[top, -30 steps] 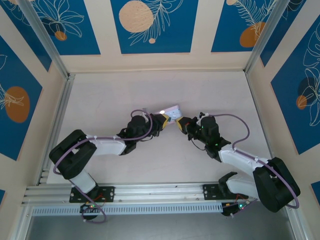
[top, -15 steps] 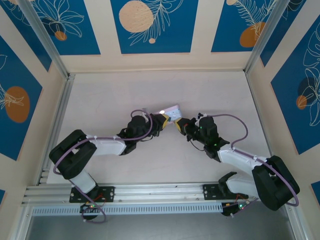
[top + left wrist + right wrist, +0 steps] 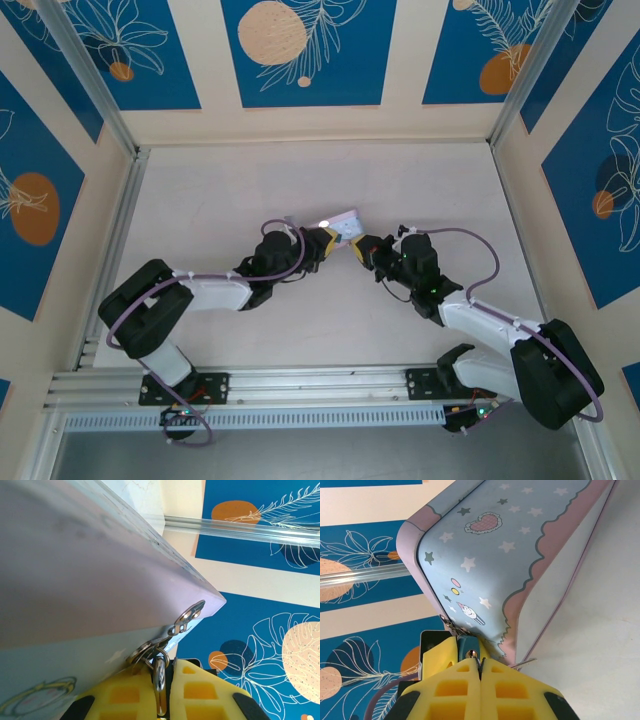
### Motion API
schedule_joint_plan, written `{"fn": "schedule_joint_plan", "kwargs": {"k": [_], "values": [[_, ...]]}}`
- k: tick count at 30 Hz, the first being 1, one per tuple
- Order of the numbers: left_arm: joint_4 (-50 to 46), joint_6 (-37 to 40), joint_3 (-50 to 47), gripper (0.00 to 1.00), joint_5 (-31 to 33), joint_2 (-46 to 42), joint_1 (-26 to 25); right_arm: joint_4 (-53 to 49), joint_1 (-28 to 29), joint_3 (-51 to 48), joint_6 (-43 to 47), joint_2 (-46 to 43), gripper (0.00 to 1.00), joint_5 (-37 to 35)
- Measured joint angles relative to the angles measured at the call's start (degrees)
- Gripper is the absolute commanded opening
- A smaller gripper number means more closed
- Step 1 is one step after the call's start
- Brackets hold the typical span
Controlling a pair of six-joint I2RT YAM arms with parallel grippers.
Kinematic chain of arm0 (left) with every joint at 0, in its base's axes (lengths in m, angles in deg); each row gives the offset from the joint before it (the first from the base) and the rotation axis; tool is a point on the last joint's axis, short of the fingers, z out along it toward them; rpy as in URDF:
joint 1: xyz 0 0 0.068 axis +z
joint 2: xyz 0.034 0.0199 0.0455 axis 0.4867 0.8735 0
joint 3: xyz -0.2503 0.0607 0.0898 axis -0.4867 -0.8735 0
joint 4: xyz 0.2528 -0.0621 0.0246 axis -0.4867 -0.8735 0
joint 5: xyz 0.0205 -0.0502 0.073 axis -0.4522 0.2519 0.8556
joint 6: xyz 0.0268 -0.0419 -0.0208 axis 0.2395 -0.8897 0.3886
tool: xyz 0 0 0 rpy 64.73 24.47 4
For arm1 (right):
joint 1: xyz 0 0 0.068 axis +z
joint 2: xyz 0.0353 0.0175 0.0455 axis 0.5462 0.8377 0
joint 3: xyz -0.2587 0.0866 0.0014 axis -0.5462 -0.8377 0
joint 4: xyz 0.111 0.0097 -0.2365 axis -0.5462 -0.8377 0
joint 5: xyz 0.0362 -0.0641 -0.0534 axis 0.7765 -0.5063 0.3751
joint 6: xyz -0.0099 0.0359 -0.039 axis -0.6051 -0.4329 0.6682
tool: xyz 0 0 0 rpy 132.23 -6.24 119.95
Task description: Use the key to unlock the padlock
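1. The right gripper [image 3: 480, 664] has its yellow pads pressed together on a small silvery piece, apparently the key [image 3: 471, 654]. It sits right against the teal body of the padlock [image 3: 465, 643].
2. The left gripper [image 3: 162, 674] is clamped on a thin metal loop, seemingly the padlock's shackle.
3. That loop hangs from the clasp [image 3: 190, 617] at a corner of the pale blue tin [image 3: 520, 555], which has stars and pink edging.
4. The tin is at the middle of the pale, matt table [image 3: 250, 190], between both grippers.
5. Cream walls carry blue panels [image 3: 300, 50] with orange discs and white leaves. An aluminium rail [image 3: 300, 380] runs along the near edge.
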Motion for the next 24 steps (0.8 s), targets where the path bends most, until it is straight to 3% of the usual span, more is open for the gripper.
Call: {"fn": "schedule_joint_plan", "kwargs": {"k": [24], "values": [[-0.04,0.0,0.04,0.0,0.42,0.0,-0.26,0.02,0.13,1.64,0.17,2.14,0.0,-0.02]]}}
